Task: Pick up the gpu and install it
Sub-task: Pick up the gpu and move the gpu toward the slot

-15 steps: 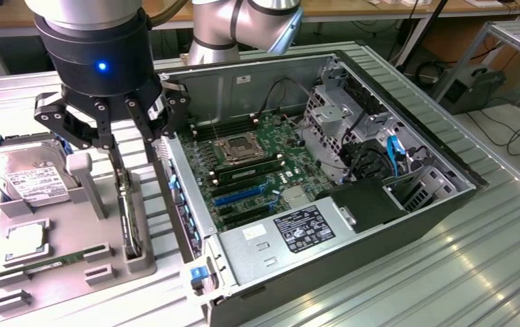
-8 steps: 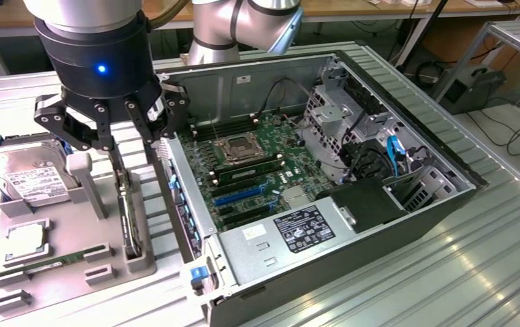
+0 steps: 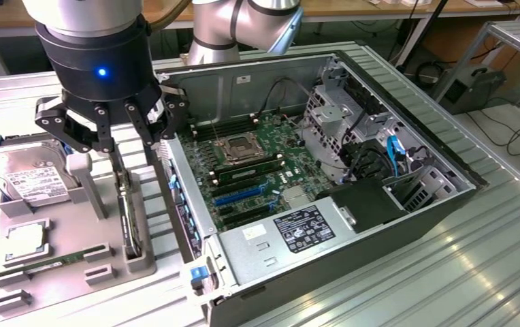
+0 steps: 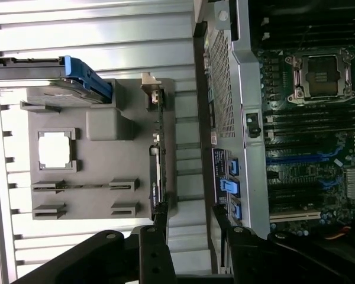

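Ribbed metal table (image 3: 478, 272), wooden desks (image 3: 378, 8) behind. Grey holder tray (image 3: 69, 276) beside computer case (image 3: 442, 204), on exterior view's left. Hard drive (image 3: 26, 178), CPU (image 3: 26, 240) and RAM stick (image 3: 56, 262) farther from case. gpu (image 3: 129, 218) on edge in slot nearest case. Gripper (image 3: 131, 148) above gpu, fingers spread, gripping nothing. Case open, motherboard (image 3: 251, 170) exposed.

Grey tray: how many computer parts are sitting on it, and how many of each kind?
On the grey tray:
hard drive: 1
processor chip: 1
RAM stick: 1
gpu: 1
Total: 4
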`<state>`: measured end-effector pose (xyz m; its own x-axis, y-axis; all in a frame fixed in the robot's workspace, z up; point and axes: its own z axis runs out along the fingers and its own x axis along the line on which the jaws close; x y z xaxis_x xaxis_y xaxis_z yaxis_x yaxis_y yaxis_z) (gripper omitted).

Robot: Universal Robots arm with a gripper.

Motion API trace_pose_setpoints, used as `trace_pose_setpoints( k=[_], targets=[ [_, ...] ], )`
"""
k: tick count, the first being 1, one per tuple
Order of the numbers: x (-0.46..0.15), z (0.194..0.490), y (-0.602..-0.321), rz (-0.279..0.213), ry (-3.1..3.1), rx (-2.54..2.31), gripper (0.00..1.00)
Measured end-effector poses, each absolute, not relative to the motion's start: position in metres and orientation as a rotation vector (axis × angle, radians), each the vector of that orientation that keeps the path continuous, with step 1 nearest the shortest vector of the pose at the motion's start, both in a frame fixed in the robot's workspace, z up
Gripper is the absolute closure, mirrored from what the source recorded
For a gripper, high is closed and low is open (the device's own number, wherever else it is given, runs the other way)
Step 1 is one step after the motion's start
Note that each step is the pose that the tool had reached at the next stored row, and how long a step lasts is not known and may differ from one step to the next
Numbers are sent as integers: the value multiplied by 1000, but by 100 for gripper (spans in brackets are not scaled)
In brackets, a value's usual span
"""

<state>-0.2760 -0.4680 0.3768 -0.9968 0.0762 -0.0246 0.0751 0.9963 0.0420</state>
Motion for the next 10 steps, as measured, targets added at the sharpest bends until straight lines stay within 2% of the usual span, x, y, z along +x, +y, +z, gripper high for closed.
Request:
trace_pose_setpoints(
  k=[10],
  targets=[
    [-276, 374, -468, 64, 3112, 118, 58]
  ],
)
